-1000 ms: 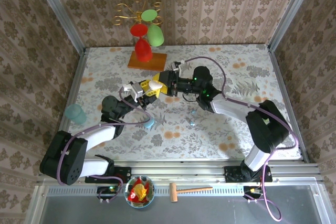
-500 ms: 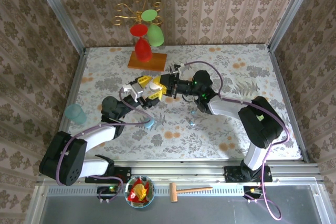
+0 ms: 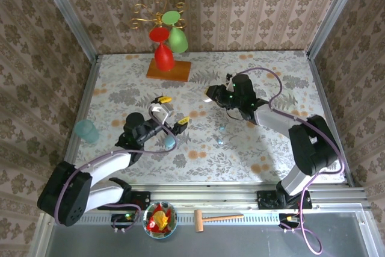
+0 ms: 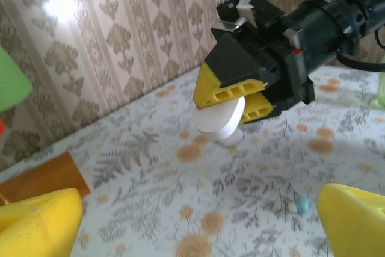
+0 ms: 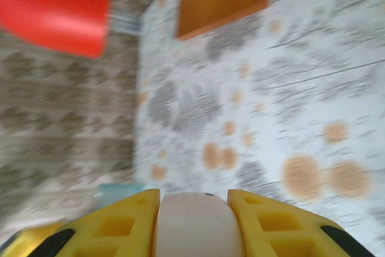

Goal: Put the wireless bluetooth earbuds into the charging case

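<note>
A white pebble-shaped charging case (image 5: 194,224) sits between the yellow fingers of my right gripper (image 3: 211,94), which is shut on it above the table's middle. From the left wrist view the same case (image 4: 219,118) hangs in that gripper (image 4: 240,97) a little above the floral tabletop. My left gripper (image 3: 172,110) stands wide open with nothing between its fingers (image 4: 355,218), to the left of the case and apart from it. Two tiny pale blue earbuds lie on the table (image 3: 220,141). A light blue case (image 3: 170,141) rests near the left arm.
A stand on an orange base (image 3: 168,68) holds red and green cups at the back. A teal cup (image 3: 86,129) stands at the table's left edge. A bowl (image 3: 159,218) and a wooden hammer (image 3: 216,217) lie on the shelf in front of the arm bases.
The white case passed from my left gripper to my right. The right shut on it and drew back to the right; the left opened wide and pulled away toward the near left.
</note>
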You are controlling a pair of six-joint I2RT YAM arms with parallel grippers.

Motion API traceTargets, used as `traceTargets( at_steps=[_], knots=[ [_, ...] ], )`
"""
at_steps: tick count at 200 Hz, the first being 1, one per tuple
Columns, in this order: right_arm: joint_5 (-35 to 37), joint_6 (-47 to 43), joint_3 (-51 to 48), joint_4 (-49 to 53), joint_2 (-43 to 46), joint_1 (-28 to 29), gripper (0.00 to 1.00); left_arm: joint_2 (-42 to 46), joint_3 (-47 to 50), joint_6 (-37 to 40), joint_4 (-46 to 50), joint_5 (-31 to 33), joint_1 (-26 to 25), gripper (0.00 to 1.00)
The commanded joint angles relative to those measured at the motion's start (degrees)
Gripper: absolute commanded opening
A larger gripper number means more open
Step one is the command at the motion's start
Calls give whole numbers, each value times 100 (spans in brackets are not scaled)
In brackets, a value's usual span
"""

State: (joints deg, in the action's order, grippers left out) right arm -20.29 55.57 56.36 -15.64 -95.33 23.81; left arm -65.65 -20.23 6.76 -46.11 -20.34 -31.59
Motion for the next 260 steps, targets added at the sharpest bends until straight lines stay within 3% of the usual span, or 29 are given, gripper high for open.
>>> traceTargets(
  at_steps=[1,33,79,118,133,164,183,226,260],
  knots=[
    [841,-864,638,733,-588,-51,24,217,92,218,952,773,-165,100],
    [896,-968,1576,1119,-1671,-124,26,534,12,-166,1974,1095,-249,100],
    [976,-961,2593,1406,-2739,-221,27,833,-264,-780,3804,2060,-600,100],
    [983,-976,3039,1668,-3226,-418,32,694,-341,-1435,4322,2312,-734,100],
    [1010,-1045,3084,1788,-3272,-483,39,506,-406,-1724,4451,2389,-730,100],
    [1229,-1399,2927,1962,-2950,-549,64,164,-655,-2277,4861,2377,-701,100],
    [1463,-1682,2749,2113,-2580,-545,74,71,-735,-2569,5061,2239,-655,100],
    [1728,-2062,1850,2020,-1414,-492,80,-172,-1056,-3783,6000,1456,-333,95],
    [1871,-2094,1093,1816,-591,-474,81,-460,-1172,-3887,6054,1069,-251,92]
  ],
)
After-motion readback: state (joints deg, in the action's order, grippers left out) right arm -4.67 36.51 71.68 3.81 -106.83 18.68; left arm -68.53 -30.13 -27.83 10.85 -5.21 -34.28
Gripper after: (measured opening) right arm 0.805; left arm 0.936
